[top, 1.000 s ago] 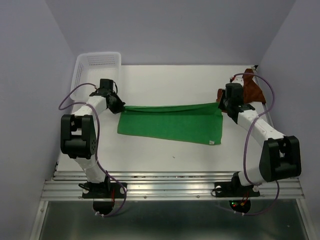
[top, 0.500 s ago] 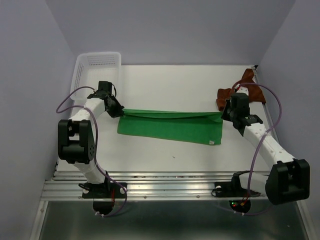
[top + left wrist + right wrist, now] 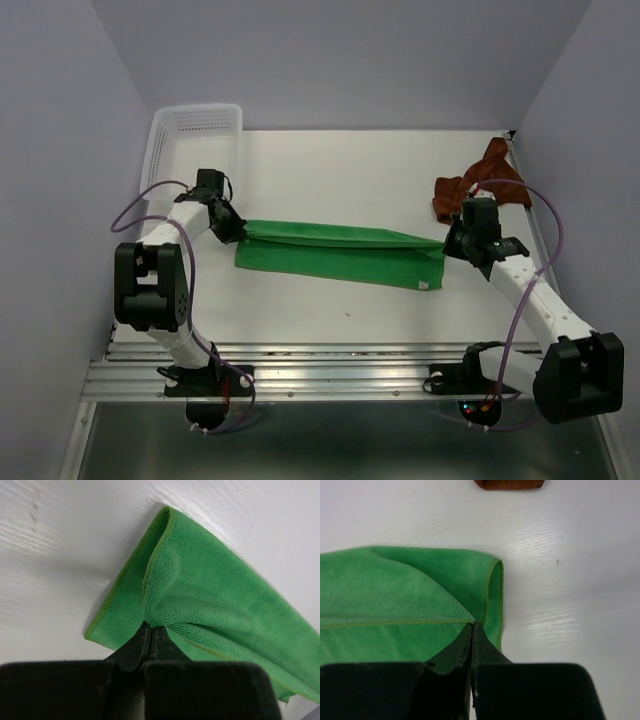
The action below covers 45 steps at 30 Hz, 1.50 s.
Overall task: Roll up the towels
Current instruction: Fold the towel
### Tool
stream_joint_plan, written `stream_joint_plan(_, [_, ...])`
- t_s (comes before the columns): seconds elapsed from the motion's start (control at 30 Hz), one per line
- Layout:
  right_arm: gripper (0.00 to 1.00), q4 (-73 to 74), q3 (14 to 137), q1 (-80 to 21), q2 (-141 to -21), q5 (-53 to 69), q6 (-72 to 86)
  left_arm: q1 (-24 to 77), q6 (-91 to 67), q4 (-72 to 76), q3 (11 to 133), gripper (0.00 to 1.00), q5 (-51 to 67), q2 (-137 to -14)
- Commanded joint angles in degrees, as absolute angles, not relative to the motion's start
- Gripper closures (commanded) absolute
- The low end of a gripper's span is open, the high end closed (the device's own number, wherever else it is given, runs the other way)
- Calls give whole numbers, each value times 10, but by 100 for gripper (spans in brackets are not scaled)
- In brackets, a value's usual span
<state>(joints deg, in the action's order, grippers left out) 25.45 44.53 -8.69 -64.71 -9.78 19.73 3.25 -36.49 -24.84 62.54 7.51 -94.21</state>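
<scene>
Only overhead shows basket (image 3: 200, 120); wrist views: left tool (image 3: 150, 637), right tool (image 3: 471, 630) clamped on green towel (image 3: 215, 605).

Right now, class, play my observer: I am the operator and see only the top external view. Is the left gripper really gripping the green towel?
Observer: Yes. The left wrist view shows the left gripper shut on a corner of the green towel, where the cloth is doubled over.
Operator: And the right one?
Observer: The right wrist view shows the right gripper shut on the towel's folded-over top layer, right at its stitched edge.
Operator: Is the brown towel caught in it?
Observer: No. In the right wrist view the brown towel only shows at the top edge, with bare table between it and the green one.
</scene>
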Motion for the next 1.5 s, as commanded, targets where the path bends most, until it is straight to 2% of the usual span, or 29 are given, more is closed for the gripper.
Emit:
stream_joint_plan(0.0, [99, 291, 444, -84, -620, -106, 220, 21, -363, -253, 613, 100, 59, -918])
stream_joint_plan(0.8, [99, 348, 434, -84, -587, -130, 291, 14, -353, -280, 602, 100, 68, -862])
stream_joint_plan(1.4, [96, 329, 395, -84, -631, -109, 311, 14, -366, -252, 536, 100, 60, -889])
stream_joint_plan(1.47, [95, 327, 393, -84, -636, -105, 312, 14, -368, -252, 536, 97, 54, -894])
